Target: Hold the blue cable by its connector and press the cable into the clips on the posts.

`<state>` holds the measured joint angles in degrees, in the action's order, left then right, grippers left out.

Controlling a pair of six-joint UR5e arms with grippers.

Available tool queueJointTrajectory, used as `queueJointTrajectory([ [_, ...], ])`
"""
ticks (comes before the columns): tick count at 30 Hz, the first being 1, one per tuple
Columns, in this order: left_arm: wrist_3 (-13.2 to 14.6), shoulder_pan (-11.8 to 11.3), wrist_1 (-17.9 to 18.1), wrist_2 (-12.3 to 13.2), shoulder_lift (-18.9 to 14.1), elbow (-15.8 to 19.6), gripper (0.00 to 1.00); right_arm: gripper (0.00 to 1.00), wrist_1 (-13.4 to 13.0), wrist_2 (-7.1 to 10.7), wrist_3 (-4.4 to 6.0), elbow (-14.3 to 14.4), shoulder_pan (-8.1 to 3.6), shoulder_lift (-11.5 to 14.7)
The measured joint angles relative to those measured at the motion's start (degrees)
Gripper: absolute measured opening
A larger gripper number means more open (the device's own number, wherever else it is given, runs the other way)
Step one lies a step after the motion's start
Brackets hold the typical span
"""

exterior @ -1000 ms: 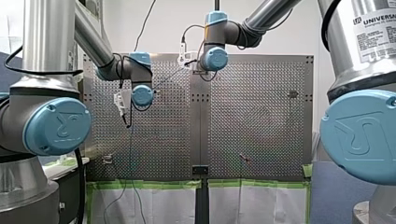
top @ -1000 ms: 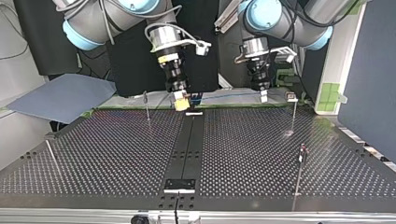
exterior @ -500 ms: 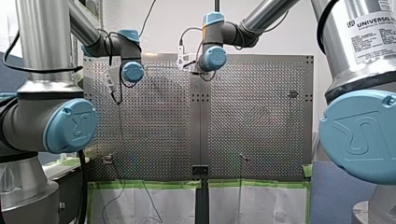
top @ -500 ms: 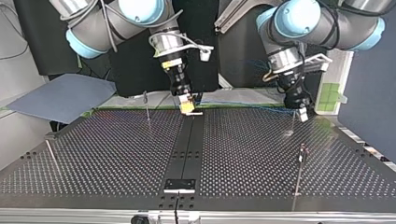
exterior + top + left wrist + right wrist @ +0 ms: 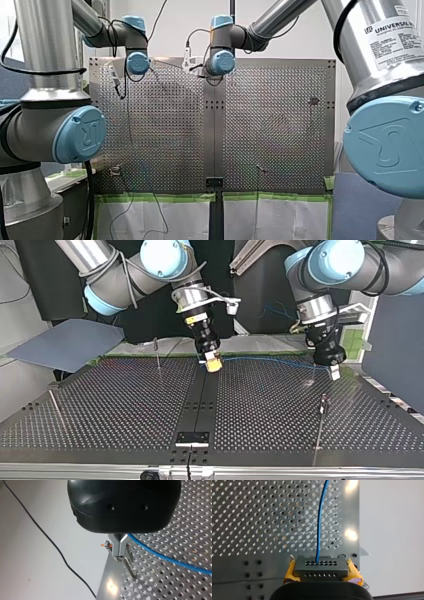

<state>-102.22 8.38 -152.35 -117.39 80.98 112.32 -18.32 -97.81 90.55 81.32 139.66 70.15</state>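
Three posts countable from the front on the perforated table [image 5: 270, 125]: left post [image 5: 115, 170] and middle post [image 5: 260, 169] along the near edge, right post [image 5: 313, 100] farther out. Seen above the table's left side, my left gripper [image 5: 118, 86]; too small here for reading its grip.

Crossed over in the top view: at the far edge, low over the table's centre seam, my right gripper [image 5: 213, 363], yellow at the tip; to the right, just above the holes, my left gripper. Stretched between them, almost level, the blue cable [image 5: 270, 360]. Nothing clipped yet: tall post [image 5: 322, 412] nearer the camera, its clip [image 5: 325, 399] bare. Off the table, a blue-grey sheet [image 5: 65, 342] far left and green tape [image 5: 354, 339] far right, neither in the path.

Left wrist view: metal fingers [image 5: 117, 547] drawn together, apparently pinching the cable, with the contact hidden behind the black housing.

Right wrist view: grey connector [image 5: 321, 566] clamped tight between the yellow pads [image 5: 354, 575], cable leaving it straight ahead.

Judged as the routing step: connector secured, span taut, no clip filled. Next, calls for carrying the span over a post and pressing down into its clip, without slack. Worth minding the thin posts around my left gripper, easily knocked.
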Motion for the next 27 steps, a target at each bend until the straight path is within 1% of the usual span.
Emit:
queueJointTrajectory([
  [4,-0.06,-0.88,-2.15,0.21,0.26,-0.21,0.0,0.0,0.01,0.08,0.36,-2.04,0.49,-0.39],
  [8,-0.49,-2.53,-4.02,1.13,0.3,-0.31,0.0,0.0,0.02,0.03,0.52,-3.59,0.9,-0.54],
  [11,-0.64,-3.98,-4.53,2.41,0.26,-0.34,0.0,0.0,0.01,0.13,0.97,-4.42,1.05,-0.81],
  [15,-0.62,-6.12,-4.63,4.49,0.26,-0.54,0.0,0.0,-0.04,0.69,2.13,-5.17,1.27,-1.39],
  [18,-0.57,-7.76,-4.69,6.13,0.35,-1.14,0.0,0.0,-0.05,0.88,2.52,-5.4,1.37,-1.6],
  [22,-0.74,-10.0,-4.96,8.39,0.91,-2.36,0.0,0.0,-0.06,0.87,3.17,-6.8,2.1,-2.69],
  [24,-0.85,-10.88,-5.13,9.61,1.39,-3.16,0.0,0.0,-0.06,0.86,3.44,-7.58,2.37,-3.1],
  [27,-0.93,-11.42,-5.36,10.87,2.24,-4.4,0.0,0.0,-0.04,0.81,3.84,-8.4,2.54,-3.43],
])
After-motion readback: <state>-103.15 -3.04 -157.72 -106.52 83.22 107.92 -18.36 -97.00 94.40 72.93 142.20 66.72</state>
